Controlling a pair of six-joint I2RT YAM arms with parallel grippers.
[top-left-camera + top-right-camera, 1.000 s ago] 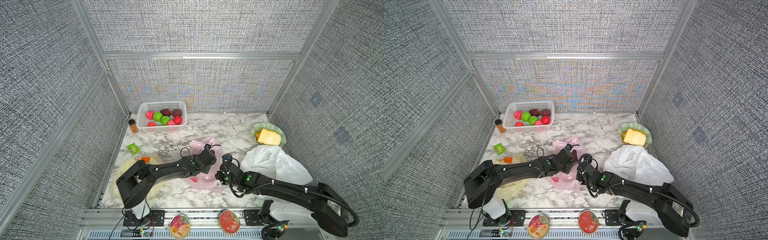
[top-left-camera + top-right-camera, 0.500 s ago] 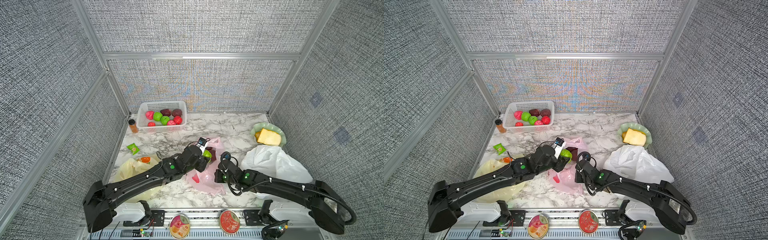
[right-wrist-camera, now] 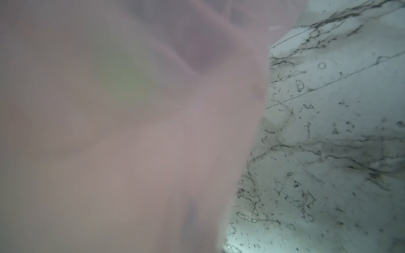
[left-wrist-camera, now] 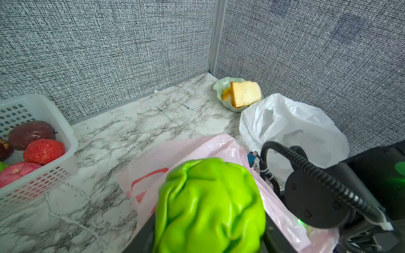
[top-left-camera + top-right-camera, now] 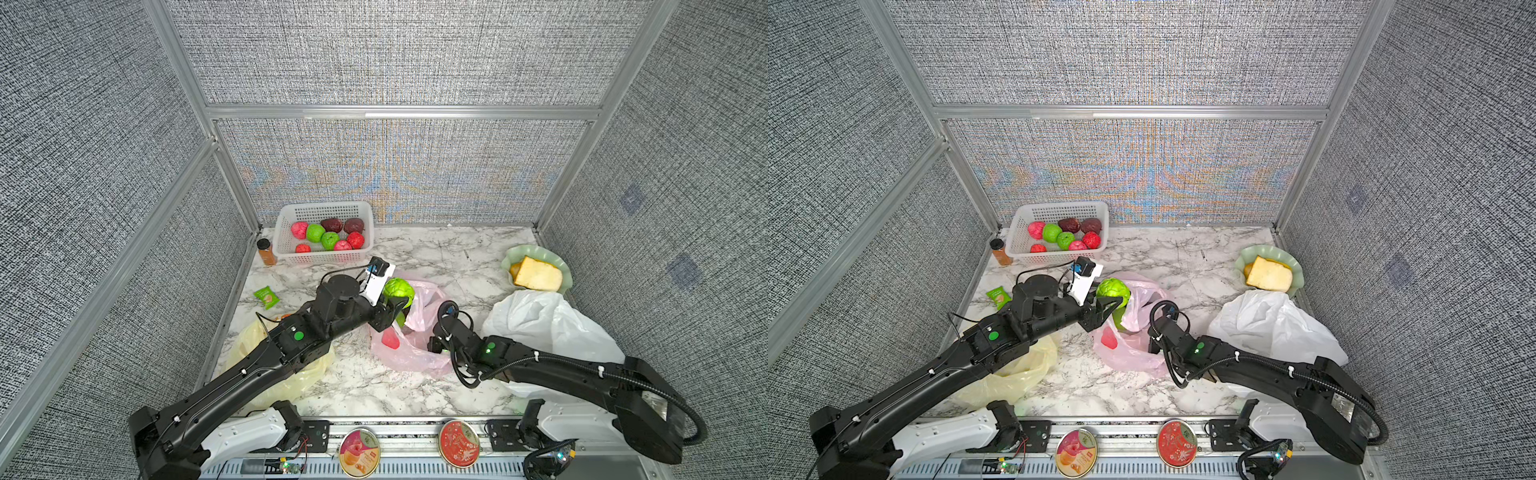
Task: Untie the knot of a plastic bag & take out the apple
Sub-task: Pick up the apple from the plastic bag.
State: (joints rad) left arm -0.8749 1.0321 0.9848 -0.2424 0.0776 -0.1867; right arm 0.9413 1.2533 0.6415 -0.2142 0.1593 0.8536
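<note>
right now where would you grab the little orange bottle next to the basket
Likely from above, closing on the bottle body just under its black cap, one finger in front and one behind. It stands upright, close between the basket and the side wall, so those two sides leave little room.

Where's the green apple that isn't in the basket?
In both top views the green apple sits by the left fingers, in the pink bag, mid-table.
</note>
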